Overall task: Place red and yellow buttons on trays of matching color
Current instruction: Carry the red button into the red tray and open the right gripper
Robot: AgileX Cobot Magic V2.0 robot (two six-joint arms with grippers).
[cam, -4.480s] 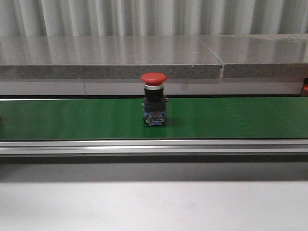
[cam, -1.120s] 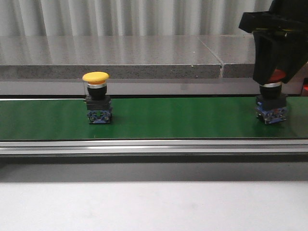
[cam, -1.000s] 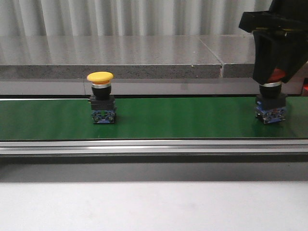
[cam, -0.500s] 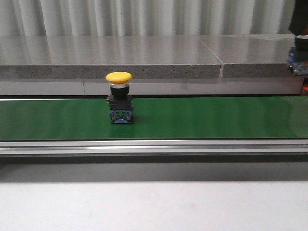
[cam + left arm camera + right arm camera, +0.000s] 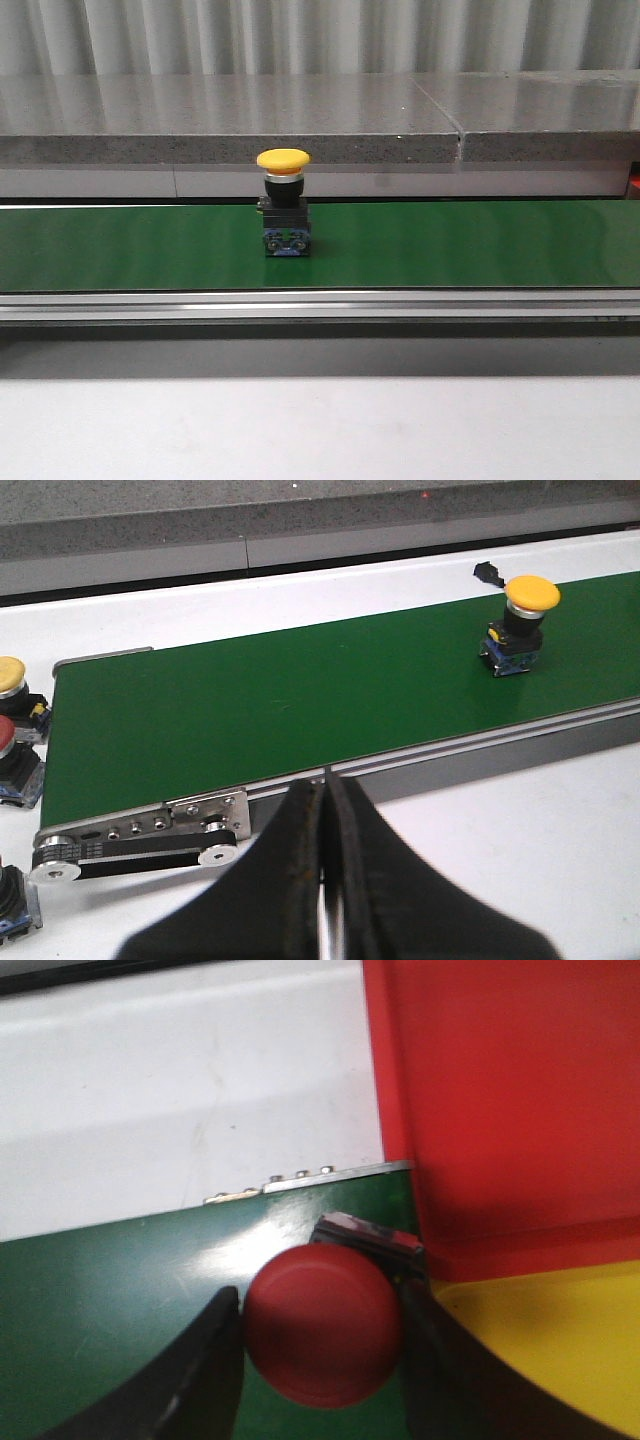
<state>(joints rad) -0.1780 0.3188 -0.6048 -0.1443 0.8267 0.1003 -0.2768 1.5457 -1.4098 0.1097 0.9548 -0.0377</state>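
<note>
A: Green conveyor belt [image 5: 450, 245] runs across the front view, grey stone ledge behind it. You have one yellow button [image 5: 284, 203] standing on the belt, about mid-way, a bit left of centre. No arm shows in that view.

B: And the red one?

A: Red button [image 5: 322, 1322] is pinched btw. the jaws of your right gripper [image 5: 325, 1345], cap facing the wrist camera, so its long axis runs along the fingers, approx. vertical I judge. Below it you see the belt end, and just beside it the red tray [image 5: 510, 1100], with the yellow tray [image 5: 540, 1350] touching the red one. The red tray lies off the belt end, so your next move is sideways over the tray wall, then down. Keep the button upright, cap on top.

B: Left side?

A: Left gripper [image 5: 325, 880] has its jaws pressed together, holding nothing, hovering near the belt's roller end. The yellow button stands well apart from it, far along the belt, upright, cap up, blue base on the belt. More buttons [image 5: 12, 745] wait beside that roller end.
</note>
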